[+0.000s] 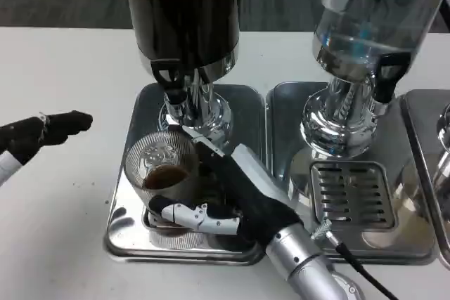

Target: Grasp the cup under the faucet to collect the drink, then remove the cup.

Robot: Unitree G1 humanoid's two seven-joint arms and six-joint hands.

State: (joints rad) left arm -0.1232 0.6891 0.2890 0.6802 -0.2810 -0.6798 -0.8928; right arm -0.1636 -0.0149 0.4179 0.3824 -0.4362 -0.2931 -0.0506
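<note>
A clear plastic cup [160, 171] with dark drink in its bottom stands on the drip tray [137, 114] of the dark-drink dispenser [184, 12], just in front of and below the black faucet [169, 79]. My right hand [235, 198] wraps around the cup from the right, with fingers behind it and the thumb across its front lower side. My left hand [42, 135] hovers over the bare table at the left, fingers held together, holding nothing, well apart from the cup.
A second dispenser [373, 19] with clear liquid stands at the right on its own steel tray with a slotted grate [349, 194]. Another tray's edge shows at the far right [439, 173]. White table lies to the left and front.
</note>
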